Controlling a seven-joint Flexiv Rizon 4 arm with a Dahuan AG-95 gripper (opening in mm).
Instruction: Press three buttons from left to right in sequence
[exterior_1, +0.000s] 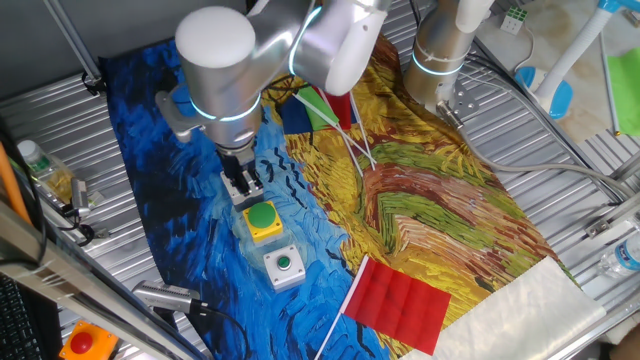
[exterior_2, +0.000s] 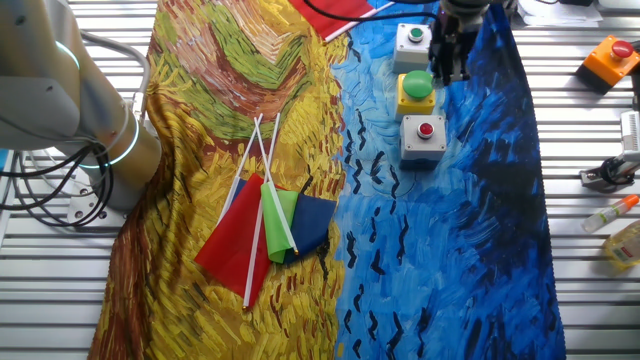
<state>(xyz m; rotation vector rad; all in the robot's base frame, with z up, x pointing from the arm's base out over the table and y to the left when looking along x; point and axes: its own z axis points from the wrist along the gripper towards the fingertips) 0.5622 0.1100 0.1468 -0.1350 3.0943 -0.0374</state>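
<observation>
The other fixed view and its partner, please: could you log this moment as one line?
pincer: beside yellow box with large green button | grey box with small red button: untouched | grey box with small green button: untouched

We see a painted cloth (exterior_2: 250, 60), small flags (exterior_2: 262, 228), an orange box (exterior_2: 610, 60) and a bottle (exterior_2: 608, 213).

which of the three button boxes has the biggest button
The yellow box in the middle: its green button is large and domed. The grey box with the red button and the grey box with the green button have small ones.
</observation>
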